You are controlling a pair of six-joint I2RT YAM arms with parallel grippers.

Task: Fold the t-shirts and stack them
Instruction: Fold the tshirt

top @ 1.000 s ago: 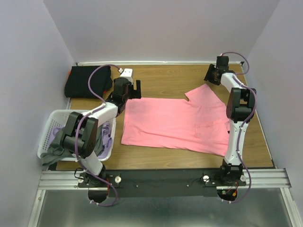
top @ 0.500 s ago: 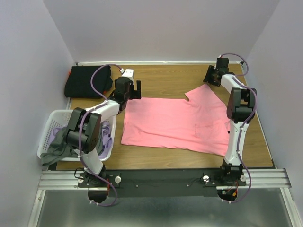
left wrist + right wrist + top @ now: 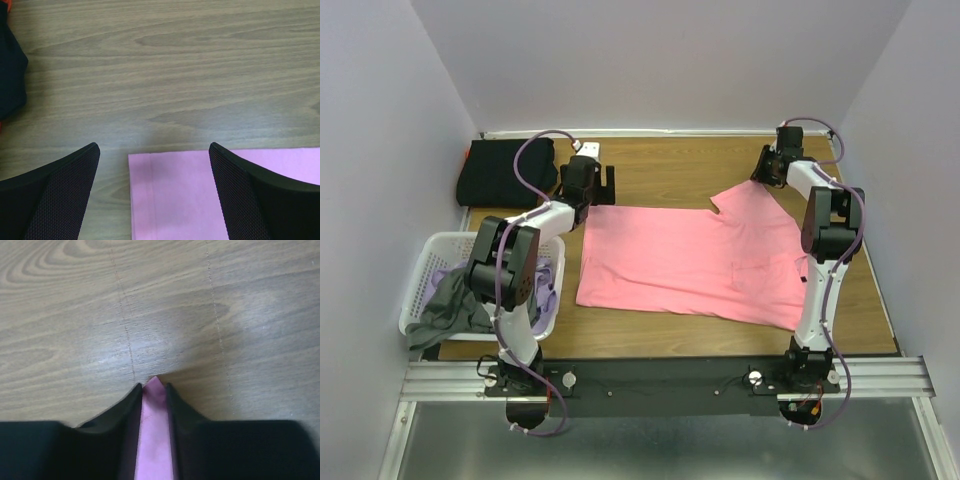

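Basket (image 3: 417, 285) at left, filled with grey tee (image 3: 445, 302) and lavender tee (image 3: 549, 290).
Was closing right gripper around far tip of flat-spread pink tee (image 3: 670, 260); held left gripper (image 3: 155, 152) wide open, empty, over its far-left corner.

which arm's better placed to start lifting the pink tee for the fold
Right, probably: the right fingers are closing around the pink t-shirt at its far sleeve tip, while the left fingers stand open over its hem corner, gripping nothing.
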